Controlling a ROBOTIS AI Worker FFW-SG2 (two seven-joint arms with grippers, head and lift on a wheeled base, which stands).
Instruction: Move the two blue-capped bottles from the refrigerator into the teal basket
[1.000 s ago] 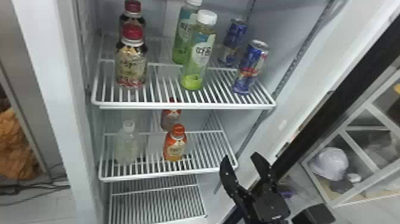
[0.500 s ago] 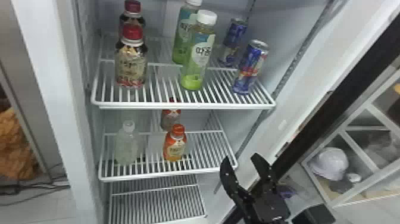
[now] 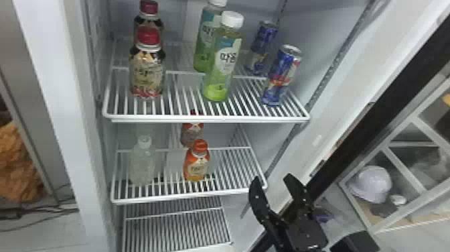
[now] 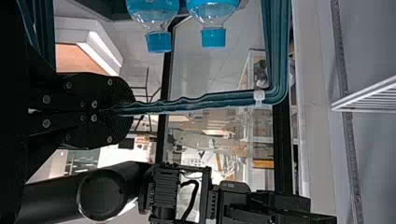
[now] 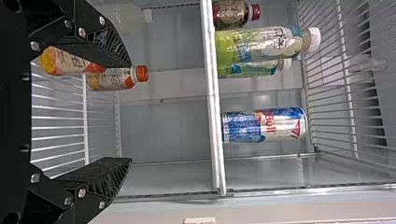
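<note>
My right gripper [image 3: 273,178] stands open and empty at the lower right, just beyond the middle shelf's right corner. In the right wrist view the right gripper [image 5: 128,112] has its fingers wide apart, facing the refrigerator. In the left wrist view the left gripper [image 4: 133,107] is shut on the rim of the teal basket [image 4: 279,51]. Two clear bottles, one blue-capped bottle [image 4: 152,14] beside another blue-capped bottle [image 4: 212,11], lie within the basket's outline; their lower parts are cut off by the view's edge.
The upper shelf [image 3: 207,118] holds red-capped bottles, green bottles and blue cans. On the middle shelf [image 3: 187,196] stand a pale bottle [image 3: 142,164] and an orange-capped bottle [image 3: 197,162], with another bottle behind. The open door [image 3: 385,110] slants along the right.
</note>
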